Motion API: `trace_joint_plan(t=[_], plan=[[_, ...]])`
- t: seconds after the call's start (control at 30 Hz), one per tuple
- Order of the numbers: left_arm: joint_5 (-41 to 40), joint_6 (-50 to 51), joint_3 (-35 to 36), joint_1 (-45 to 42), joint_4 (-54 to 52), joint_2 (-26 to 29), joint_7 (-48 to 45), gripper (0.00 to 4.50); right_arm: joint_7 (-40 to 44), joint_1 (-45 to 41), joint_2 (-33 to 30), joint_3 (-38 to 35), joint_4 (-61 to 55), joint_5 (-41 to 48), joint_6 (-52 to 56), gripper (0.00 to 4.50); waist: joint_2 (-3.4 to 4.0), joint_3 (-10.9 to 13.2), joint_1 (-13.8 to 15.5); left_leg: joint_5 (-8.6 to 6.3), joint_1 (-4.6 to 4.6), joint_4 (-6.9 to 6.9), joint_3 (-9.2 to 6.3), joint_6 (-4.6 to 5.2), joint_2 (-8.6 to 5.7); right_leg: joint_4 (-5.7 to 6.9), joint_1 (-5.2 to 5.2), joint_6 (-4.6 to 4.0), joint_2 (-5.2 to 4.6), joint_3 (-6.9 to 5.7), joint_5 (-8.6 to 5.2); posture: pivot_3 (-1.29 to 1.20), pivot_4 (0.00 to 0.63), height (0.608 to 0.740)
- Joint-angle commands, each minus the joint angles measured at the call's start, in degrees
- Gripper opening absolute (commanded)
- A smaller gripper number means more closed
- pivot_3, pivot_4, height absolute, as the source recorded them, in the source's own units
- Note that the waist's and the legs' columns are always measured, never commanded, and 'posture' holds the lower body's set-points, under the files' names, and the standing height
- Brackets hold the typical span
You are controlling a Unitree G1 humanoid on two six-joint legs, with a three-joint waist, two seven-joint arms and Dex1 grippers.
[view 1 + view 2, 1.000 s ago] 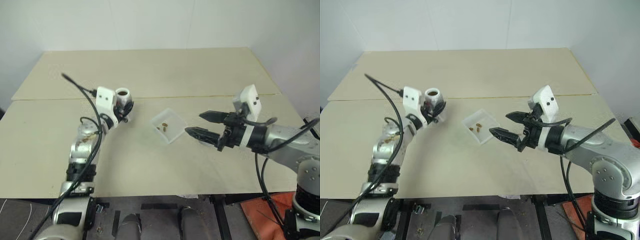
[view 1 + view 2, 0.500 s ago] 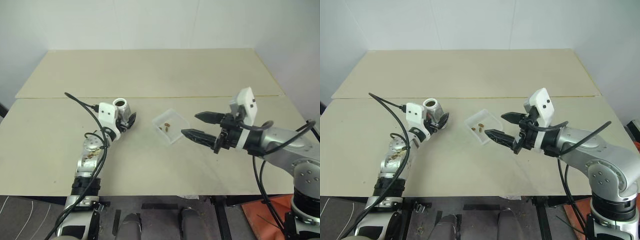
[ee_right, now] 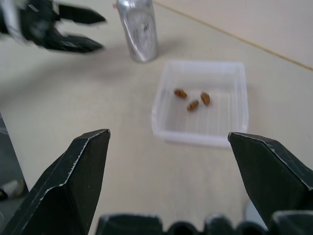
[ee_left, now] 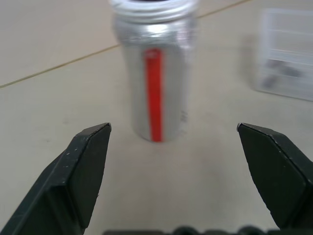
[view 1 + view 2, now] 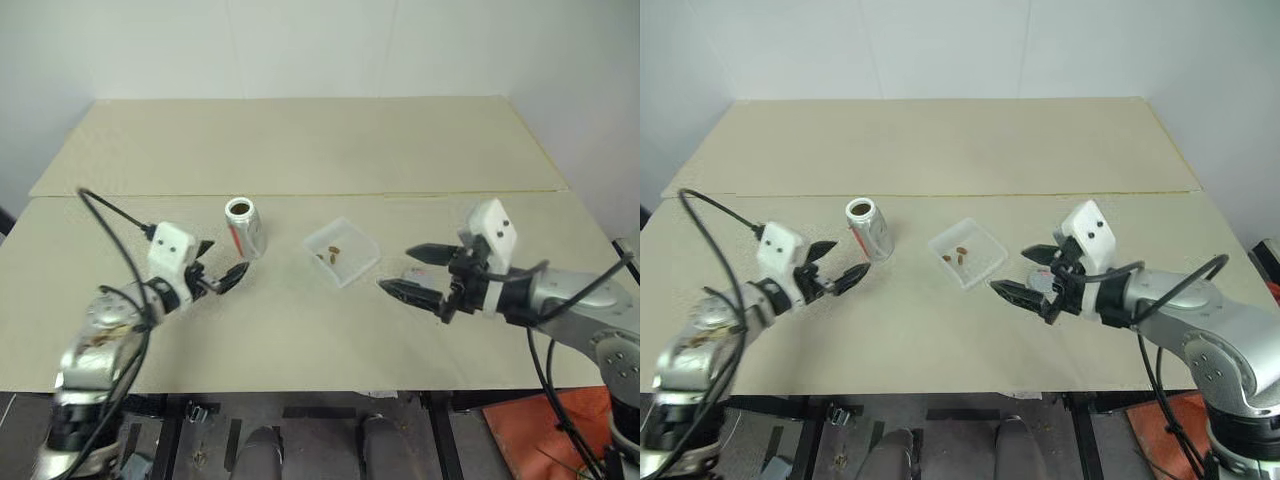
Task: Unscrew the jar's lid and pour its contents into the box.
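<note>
The jar stands upright on the beige table, its mouth open and no lid on it; the body looks silvery with a red vertical stripe down the label. The left gripper sits just beside the jar on the near left, apart from it, its jaws spread wide and holding nothing; in the left wrist view the jar stands clear between and beyond the two black fingers. The box, a shallow clear plastic tray, lies on the table a little to the right of the jar, not touching it. The contents, three small brown bits, lie inside the box near its middle; the right wrist view shows them clustered together on the ribbed floor of the tray. The right gripper hovers near the box's right corner, pointing toward it, its jaws wide apart and empty. A seam runs across the table behind the jar and box.
</note>
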Motion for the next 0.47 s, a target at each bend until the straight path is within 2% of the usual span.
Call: trace_joint_plan(t=[0.03, 0.2, 0.27, 0.37, 0.47], plan=[[-4.8, -5.7, 6.9, 1.4, -2.1, 7.1, -12.2, 4.49, 5.9, 3.0, -3.9, -3.9, -1.9, -2.4, -5.7, 4.5, 0.0, 0.0, 0.3, 0.0, 0.02, -0.01, -0.01, 0.0, 0.03, 0.01, 0.0, -0.02, 0.02, 0.0, -0.01, 0.0, 0.15, 0.74], [-11.8, -9.7, 14.2, 3.4, 3.4, 16.1, -30.5, 4.49, 12.1, 2.2, -6.0, -6.4, 2.4, -3.7, -11.7, 4.5, 0.0, 0.0, 0.5, -0.08, 0.06, -0.05, 0.1, 0.13, 0.08, -0.06, 0.02, -0.07, 0.04, 0.04, -0.05, 0.0, 0.15, 0.74], [-12.0, -11.2, 15.5, 4.8, 3.3, 15.9, -31.3, 4.49, 14.1, 2.9, -6.0, -5.8, 4.1, -6.2, -14.9, 4.5, 0.01, 0.0, 0.6, -0.1, 0.09, -0.06, 0.14, 0.17, 0.1, -0.09, 0.05, -0.08, 0.04, 0.04, -0.06, 0.0, 0.15, 0.74], [-13.2, -10.3, 18.0, 7.7, 1.1, 15.8, -30.9, 4.49, 11.9, 1.6, -4.7, -3.6, 3.6, -8.0, -15.4, 4.5, 0.0, 0.0, 0.6, -0.11, 0.09, -0.06, 0.15, 0.18, 0.11, -0.06, 0.03, -0.08, 0.04, 0.04, -0.07, 0.0, 0.15, 0.74], [-12.9, -10.6, 16.8, 7.7, 0.1, 15.2, -28.9, 4.49, 13.9, 0.8, -4.2, -2.6, 4.5, -9.0, -17.3, 4.5, -0.01, 0.0, 0.6, -0.11, 0.07, -0.06, 0.14, 0.18, 0.12, -0.05, 0.01, -0.08, 0.04, 0.04, -0.07, 0.0, 0.15, 0.74]])
